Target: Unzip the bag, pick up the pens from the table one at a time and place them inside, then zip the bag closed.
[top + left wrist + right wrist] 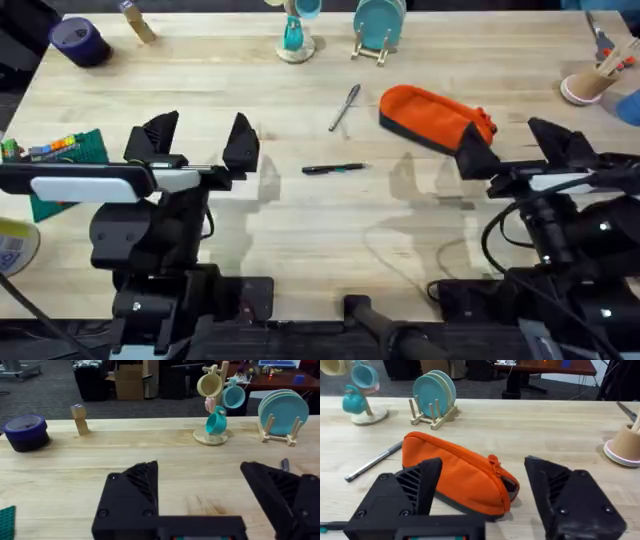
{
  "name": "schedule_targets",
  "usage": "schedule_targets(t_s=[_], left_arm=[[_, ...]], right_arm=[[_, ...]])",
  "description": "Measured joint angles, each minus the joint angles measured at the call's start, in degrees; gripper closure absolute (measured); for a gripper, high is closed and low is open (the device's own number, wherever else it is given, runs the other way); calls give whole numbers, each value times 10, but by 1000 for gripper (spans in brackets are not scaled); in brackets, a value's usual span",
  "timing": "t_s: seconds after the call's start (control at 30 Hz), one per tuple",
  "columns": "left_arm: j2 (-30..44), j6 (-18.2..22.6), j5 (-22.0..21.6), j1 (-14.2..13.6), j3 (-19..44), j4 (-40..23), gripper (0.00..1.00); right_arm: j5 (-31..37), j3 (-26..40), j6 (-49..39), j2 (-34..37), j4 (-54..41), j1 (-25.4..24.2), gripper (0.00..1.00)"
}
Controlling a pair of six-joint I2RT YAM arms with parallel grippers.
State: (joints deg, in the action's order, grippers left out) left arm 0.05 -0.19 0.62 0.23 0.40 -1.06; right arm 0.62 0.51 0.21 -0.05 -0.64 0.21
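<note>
The orange bag (pixel 435 117) lies on the table (pixel 320 240) right of centre, its zipper (pixel 470 455) running along the top; in the right wrist view the bag (pixel 455 472) sits just beyond my fingers. A silver-grey pen (pixel 345 106) lies left of the bag, also the silver-grey pen (pixel 374 461) in the right wrist view, with its tip (pixel 285 464) peeking in the left wrist view. A black pen (pixel 335 169) lies mid-table. My left gripper (pixel 200 140) is open over bare wood, left of the pens. My right gripper (pixel 520 145) is open just near the bag's right end.
A purple-lidded round container (pixel 82 42) and a small wooden block (pixel 138 22) sit far left. A mug tree (pixel 297 30) and teal plate rack (pixel 378 28) stand at the far edge. A tan cup of sticks (pixel 592 80) is far right, a green board (pixel 60 170) near left.
</note>
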Motion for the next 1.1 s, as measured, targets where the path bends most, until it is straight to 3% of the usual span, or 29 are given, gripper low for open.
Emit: schedule_targets(t_s=[0.2, 0.3, 0.6, 0.87, 1.1], left_arm=[[0, 0, 2, 0, 1, 0, 8], [12, 5, 8, 0, 7, 0, 8], [196, 19, 49, 0, 128, -1, 7], [420, 86, 174, 0, 277, -1, 7], [585, 110, 285, -6, 398, 0, 7]], right_arm=[[1, 6, 0, 2, -17, 0, 5], [11, 39, 0, 19, -81, 0, 5], [32, 183, 0, 143, -154, 0, 6], [32, 328, 15, 274, -206, 0, 5], [32, 451, 26, 361, -299, 0, 5]])
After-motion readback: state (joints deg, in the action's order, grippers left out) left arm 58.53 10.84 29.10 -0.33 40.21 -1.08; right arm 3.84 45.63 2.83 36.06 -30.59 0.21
